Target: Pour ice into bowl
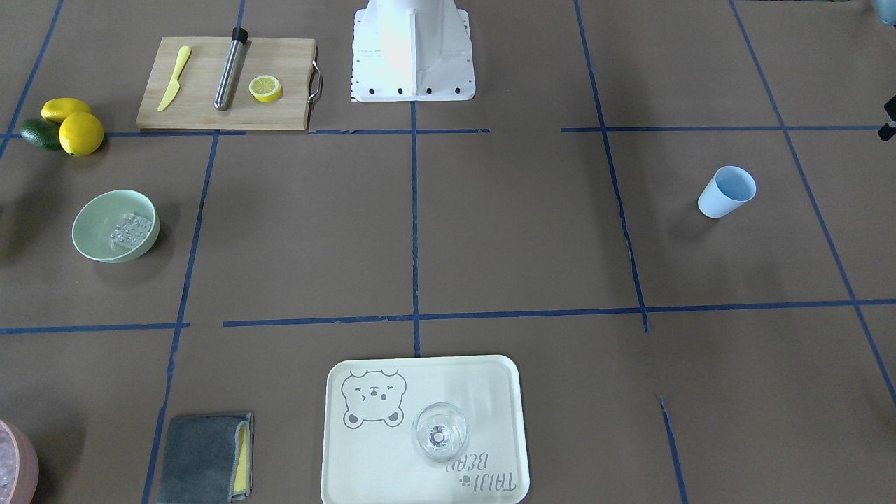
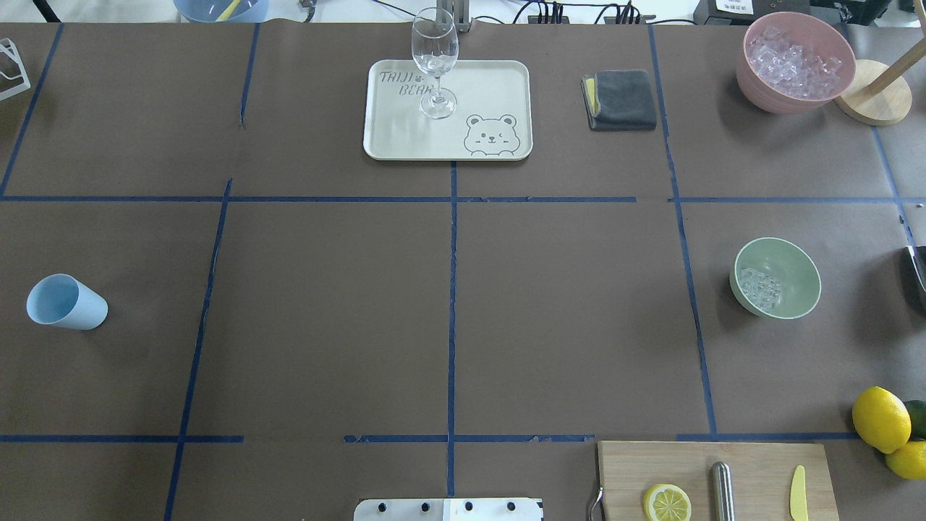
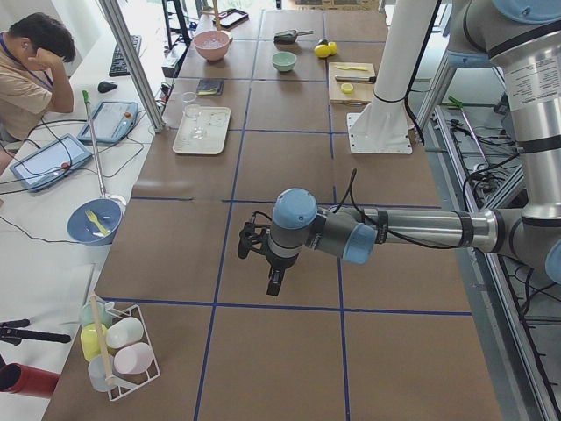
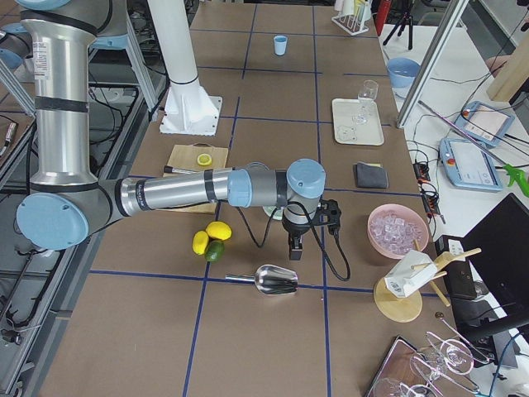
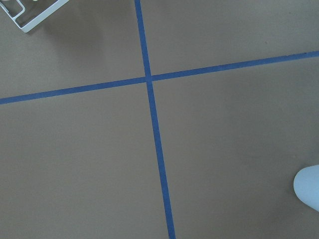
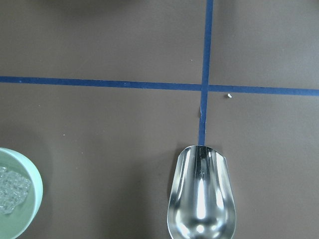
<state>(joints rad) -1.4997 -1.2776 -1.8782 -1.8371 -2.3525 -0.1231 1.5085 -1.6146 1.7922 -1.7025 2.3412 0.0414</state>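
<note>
The mint-green bowl stands on the table on my right side, also in the overhead view. A small heap of clear ice cubes lies inside it. The right wrist view shows the bowl's edge with ice at lower left and an empty metal scoop lying on the table. My right gripper hangs above the table between bowl and scoop; I cannot tell whether it is open. My left gripper hangs over bare table; it is open.
A pink container of ice stands at the far right. A tray holds a wine glass. A blue cup is on the left. A cutting board, lemons and a grey cloth are also here.
</note>
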